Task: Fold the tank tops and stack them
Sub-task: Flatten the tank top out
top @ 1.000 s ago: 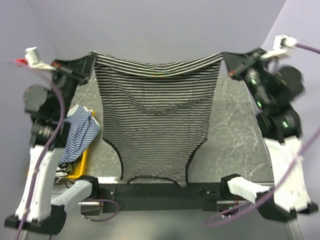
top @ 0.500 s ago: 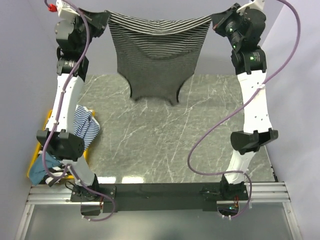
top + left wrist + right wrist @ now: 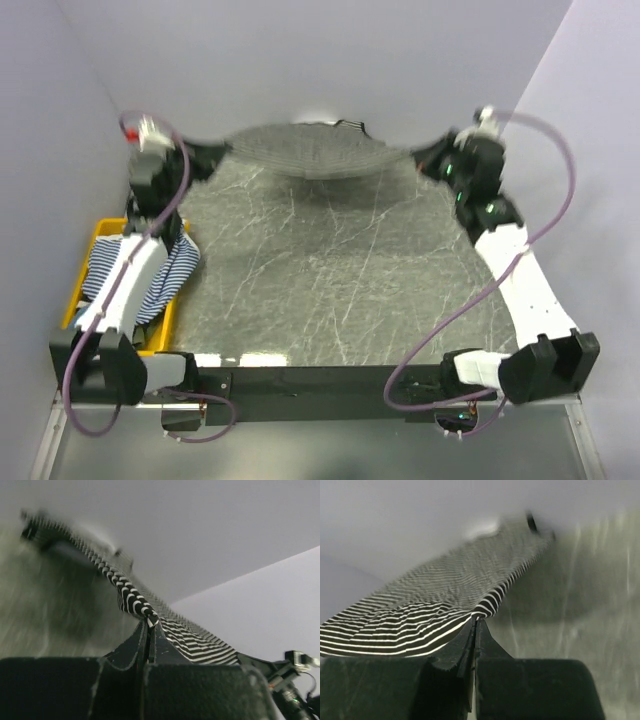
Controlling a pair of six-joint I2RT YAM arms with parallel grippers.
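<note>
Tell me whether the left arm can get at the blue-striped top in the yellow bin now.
Probably not. The left gripper is shut on the black-and-white tank top, stretched across to the right gripper. The blue-striped top lies in the yellow bin, under that arm; it would have to let go first.

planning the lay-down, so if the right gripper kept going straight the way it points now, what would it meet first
The black-and-white tank top it is shut on: the fabric stretches straight ahead of the right gripper. Past it probably the back wall, though depth is unclear.
</note>
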